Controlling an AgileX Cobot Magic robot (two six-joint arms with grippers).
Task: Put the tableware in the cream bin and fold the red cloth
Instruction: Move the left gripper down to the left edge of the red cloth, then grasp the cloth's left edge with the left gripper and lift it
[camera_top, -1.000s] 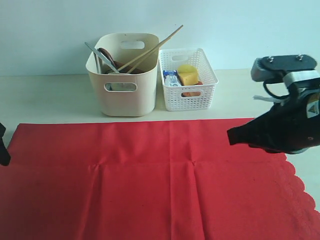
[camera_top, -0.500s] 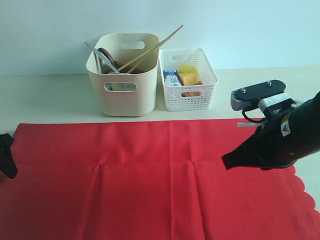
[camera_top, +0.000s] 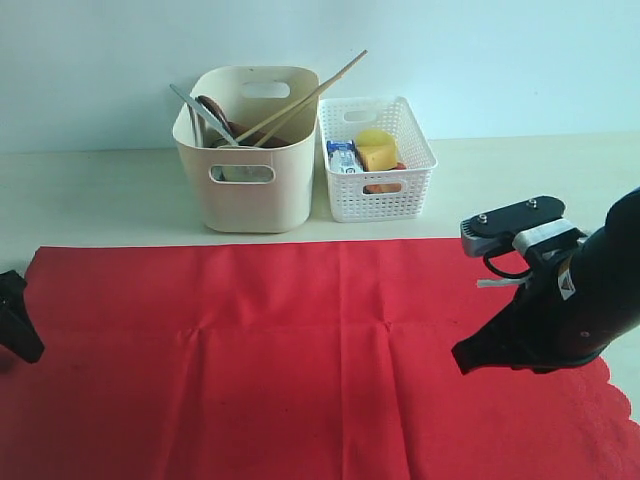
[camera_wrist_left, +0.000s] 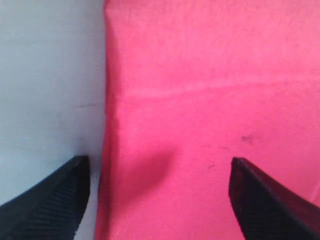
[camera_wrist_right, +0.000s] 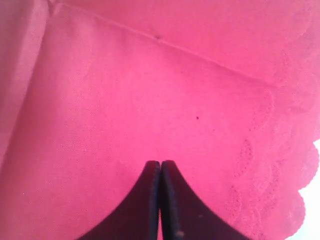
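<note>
The red cloth (camera_top: 300, 350) lies spread flat on the table (camera_top: 90, 195), unfolded, with faint crease lines across it and its scalloped edge on the right. Behind it, clear of the cloth, stands the cream bin (camera_top: 250, 195), with two chopsticks (camera_top: 310, 95) and a knife (camera_top: 195, 105) leaning out over its rim. Just beside the bin on the right is a white basket (camera_top: 375, 190) with food in it. The left pincer (camera_wrist_left: 158, 162) is spread wide over the cloth's left edge, one finger above the bare table and the other above the fabric, grasping nothing. The right pincer (camera_wrist_right: 160, 165) is clenched with its tips pressed together and empty, low over the cloth near the scalloped edge.
</note>
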